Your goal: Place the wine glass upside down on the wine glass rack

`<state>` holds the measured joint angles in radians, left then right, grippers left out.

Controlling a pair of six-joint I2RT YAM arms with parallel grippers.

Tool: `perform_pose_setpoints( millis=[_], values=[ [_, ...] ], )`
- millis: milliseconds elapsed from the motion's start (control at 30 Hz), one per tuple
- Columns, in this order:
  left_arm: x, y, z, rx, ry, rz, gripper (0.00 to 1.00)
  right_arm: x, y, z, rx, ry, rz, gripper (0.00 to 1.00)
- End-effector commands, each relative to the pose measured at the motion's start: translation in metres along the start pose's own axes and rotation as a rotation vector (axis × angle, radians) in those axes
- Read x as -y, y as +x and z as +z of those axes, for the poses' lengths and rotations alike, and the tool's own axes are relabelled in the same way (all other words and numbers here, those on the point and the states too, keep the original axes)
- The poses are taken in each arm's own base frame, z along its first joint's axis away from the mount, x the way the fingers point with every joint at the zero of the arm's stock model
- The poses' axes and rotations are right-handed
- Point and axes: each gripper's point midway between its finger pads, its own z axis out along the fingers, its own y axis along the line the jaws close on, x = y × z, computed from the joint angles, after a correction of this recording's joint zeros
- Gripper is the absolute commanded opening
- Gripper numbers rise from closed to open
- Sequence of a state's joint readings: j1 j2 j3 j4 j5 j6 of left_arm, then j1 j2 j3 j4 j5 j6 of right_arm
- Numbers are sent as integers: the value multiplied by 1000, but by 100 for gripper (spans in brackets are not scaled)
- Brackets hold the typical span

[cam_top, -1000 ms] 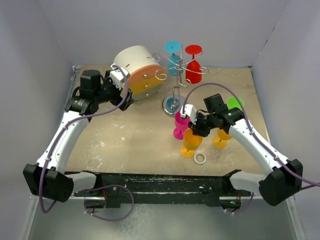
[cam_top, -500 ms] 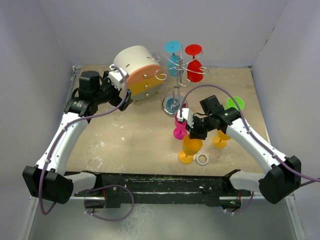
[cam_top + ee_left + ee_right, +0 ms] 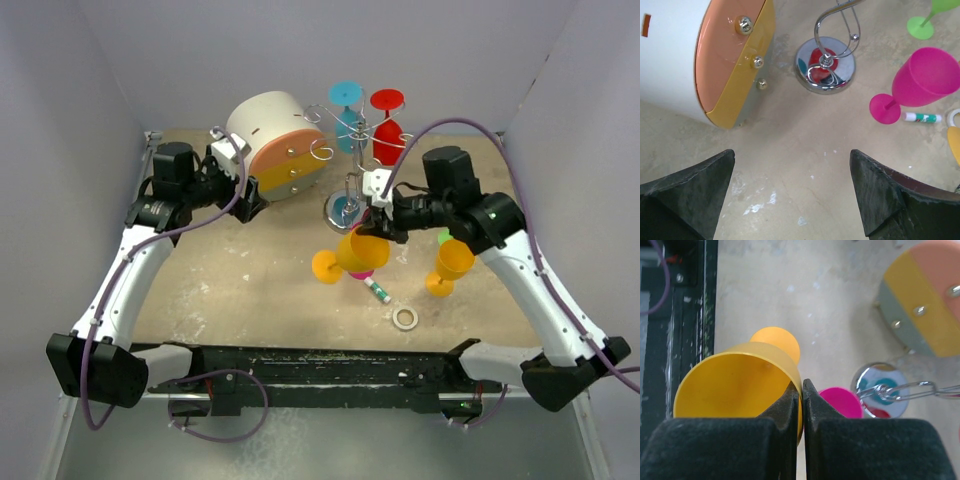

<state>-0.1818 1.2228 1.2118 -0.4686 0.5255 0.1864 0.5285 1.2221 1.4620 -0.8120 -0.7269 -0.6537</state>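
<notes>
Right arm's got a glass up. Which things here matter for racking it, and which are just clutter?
Job: orange wine glass, pinched at its rim by the right gripper; wine glass rack.

Lying about: pink glass, second orange glass, green glass, drawer box, tape ring, small tube, blue glass, red glass (already racked).

orange wine glass [image 3: 358,250], silver rack [image 3: 340,209] (pink glass [image 3: 925,82] too)

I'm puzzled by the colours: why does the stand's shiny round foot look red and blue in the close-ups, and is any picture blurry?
Left wrist view: the chrome base mirrors red and teal, probably the red glass and teal glass hanging above it; right wrist view: same reflection, but blurred by motion; top view: even light, faint shadows, no blur.
</notes>
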Motion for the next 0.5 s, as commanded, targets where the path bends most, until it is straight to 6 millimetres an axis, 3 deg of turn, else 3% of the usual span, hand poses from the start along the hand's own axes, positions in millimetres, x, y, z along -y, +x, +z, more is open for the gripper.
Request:
perform_pose_setpoints(
  millis=[0, 233, 467],
  values=[
    [13, -45, -16, 143, 78, -76, 99, 10, -68, -28, 195, 106, -12, 0],
    [24, -81, -44, 258, 120, -186, 99, 37, -109, -59, 270, 294, -47, 0],
    [60, -123, -66, 307, 317, -315, 97, 56, -137, -78, 319, 394, -91, 0]
  ],
)
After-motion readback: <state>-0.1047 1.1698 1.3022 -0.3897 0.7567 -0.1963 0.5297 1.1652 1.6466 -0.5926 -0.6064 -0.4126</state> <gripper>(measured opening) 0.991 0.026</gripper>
